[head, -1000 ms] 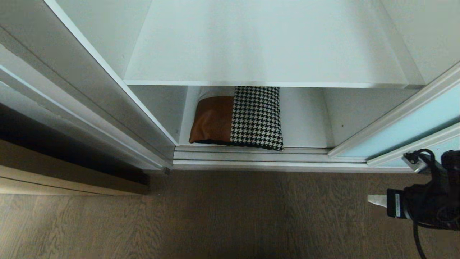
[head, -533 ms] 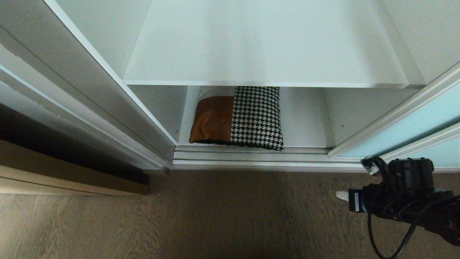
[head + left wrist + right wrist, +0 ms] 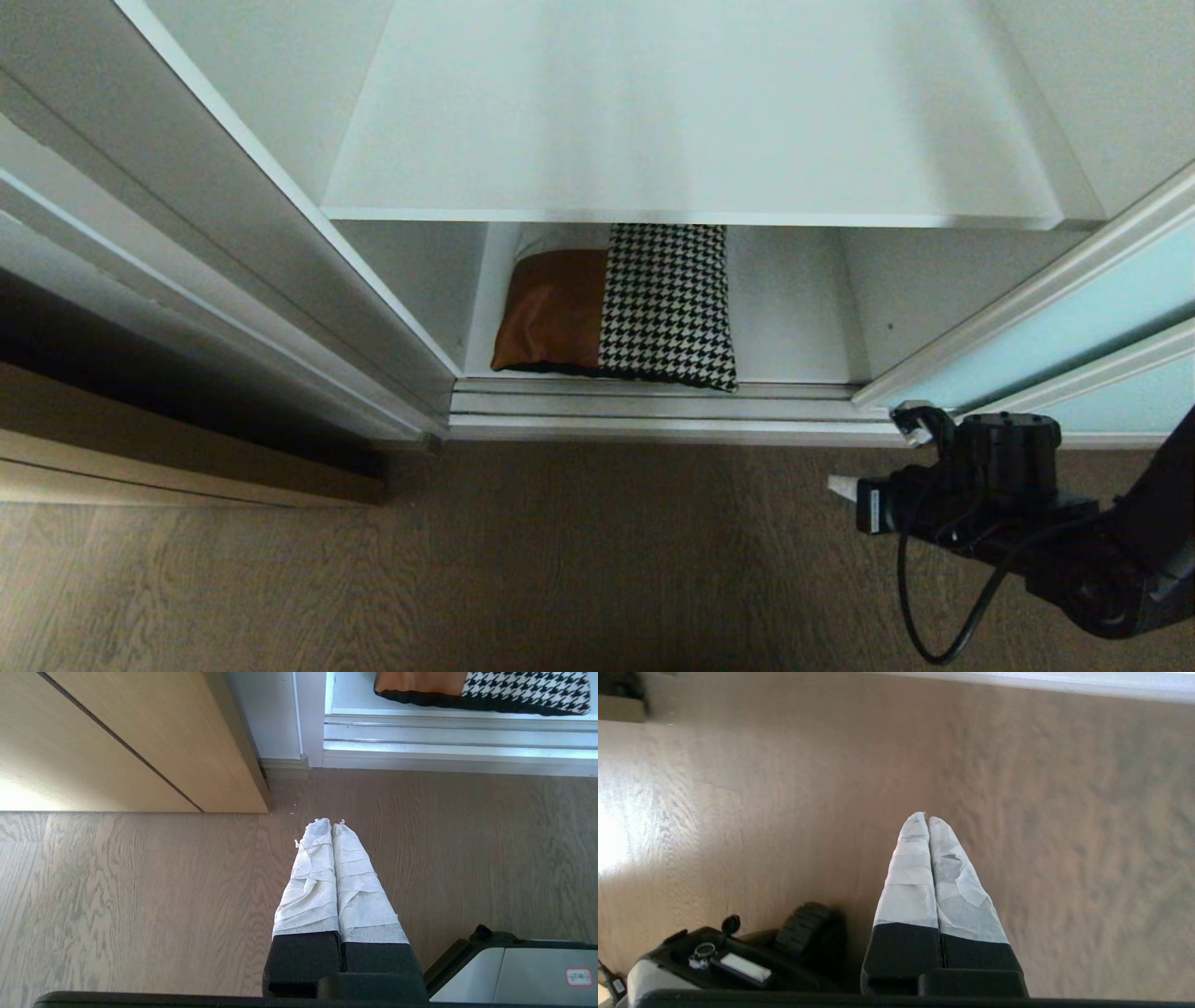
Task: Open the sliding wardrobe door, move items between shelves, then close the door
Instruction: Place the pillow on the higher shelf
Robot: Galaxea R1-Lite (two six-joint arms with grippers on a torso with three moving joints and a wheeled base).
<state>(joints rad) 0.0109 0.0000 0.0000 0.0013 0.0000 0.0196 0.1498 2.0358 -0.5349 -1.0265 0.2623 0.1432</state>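
Door [image 3: 1055,327]: slid open, right of frame.
Pillow [image 3: 621,308]: lower shelf [image 3: 794,317], centre.
Right gripper [image 3: 843,486]: lower right, closed, empty.
Left gripper [image 3: 329,828]: closed, empty, over floor [image 3: 140,896].

The frosted aqua sliding wardrobe door [image 3: 1074,327] stands slid aside. A tan-and-houndstooth patchwork pillow [image 3: 621,308] lies flat at the lower shelf's [image 3: 794,317] front edge, beneath the bare upper shelf [image 3: 691,121].
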